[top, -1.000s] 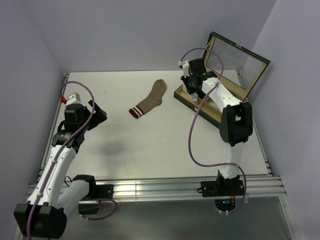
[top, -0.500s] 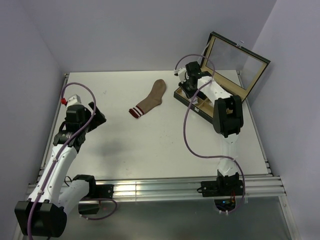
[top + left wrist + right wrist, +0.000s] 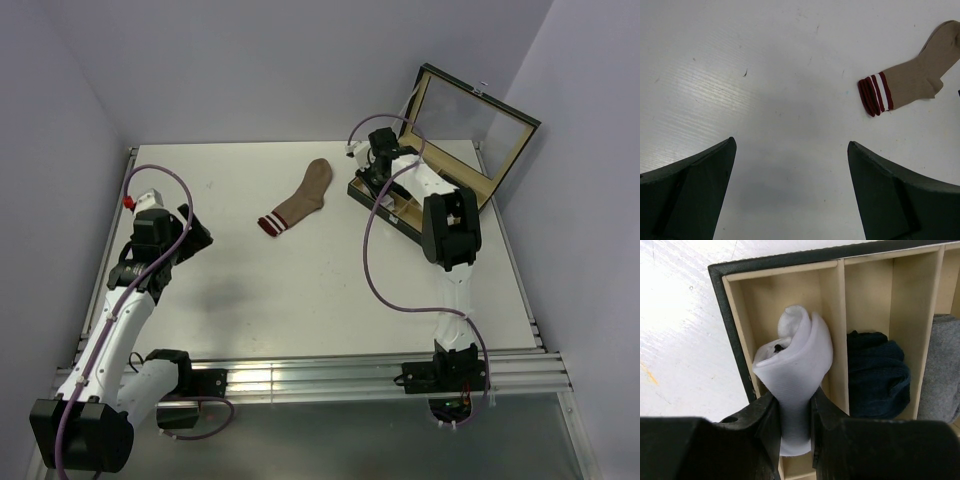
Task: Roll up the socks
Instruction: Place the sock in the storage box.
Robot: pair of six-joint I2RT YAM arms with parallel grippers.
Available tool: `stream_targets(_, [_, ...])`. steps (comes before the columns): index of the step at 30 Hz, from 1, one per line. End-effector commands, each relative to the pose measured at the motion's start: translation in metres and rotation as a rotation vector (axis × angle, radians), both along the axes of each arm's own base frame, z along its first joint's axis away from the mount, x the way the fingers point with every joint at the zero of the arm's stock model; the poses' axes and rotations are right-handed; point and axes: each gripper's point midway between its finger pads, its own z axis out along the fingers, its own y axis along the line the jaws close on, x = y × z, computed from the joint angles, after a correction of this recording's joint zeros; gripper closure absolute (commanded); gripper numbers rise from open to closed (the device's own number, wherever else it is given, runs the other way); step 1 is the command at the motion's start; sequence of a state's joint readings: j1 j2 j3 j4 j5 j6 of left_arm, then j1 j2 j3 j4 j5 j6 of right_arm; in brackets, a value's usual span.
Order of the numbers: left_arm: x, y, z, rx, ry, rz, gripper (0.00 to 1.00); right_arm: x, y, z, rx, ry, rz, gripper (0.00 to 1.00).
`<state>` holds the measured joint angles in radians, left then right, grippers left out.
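The tan-brown sock (image 3: 300, 207) with a dark red-and-white striped cuff lies flat on the white table (image 3: 300, 290), behind the middle; it also shows in the left wrist view (image 3: 912, 80). My right gripper (image 3: 796, 412) is shut on the rolled white sock (image 3: 797, 360) and holds it over the leftmost compartment of the open box (image 3: 395, 205). My left gripper (image 3: 790, 165) is open and empty above bare table, left of the tan sock.
The box has a raised glass lid (image 3: 470, 120) at the back right. A dark blue sock roll (image 3: 875, 372) and a grey roll (image 3: 942, 370) fill neighbouring compartments. Purple cables (image 3: 375, 270) loop off both arms. Walls close the left and back.
My right gripper has moved down with the white sock, to the box's left compartment. The left arm has hardly moved.
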<state>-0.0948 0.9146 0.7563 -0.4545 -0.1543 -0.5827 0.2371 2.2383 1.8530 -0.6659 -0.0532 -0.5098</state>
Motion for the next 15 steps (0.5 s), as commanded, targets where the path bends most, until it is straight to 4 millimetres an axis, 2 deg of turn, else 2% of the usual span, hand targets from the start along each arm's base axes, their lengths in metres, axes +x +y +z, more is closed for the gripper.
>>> stream_targets(1, [0.001,-0.001,0.000,0.007,-0.008,-0.017,0.02,0.012,0.004,0.008,0.019,-0.031,0.023,0.75])
stream_targets(8, [0.001,-0.001,0.002,0.005,-0.014,-0.021,0.02,0.009,0.003,0.022,0.018,-0.057,0.032,0.48])
stream_targets(15, [0.000,-0.002,0.003,0.000,-0.020,-0.022,0.02,0.004,0.004,0.032,0.030,-0.059,0.037,0.45])
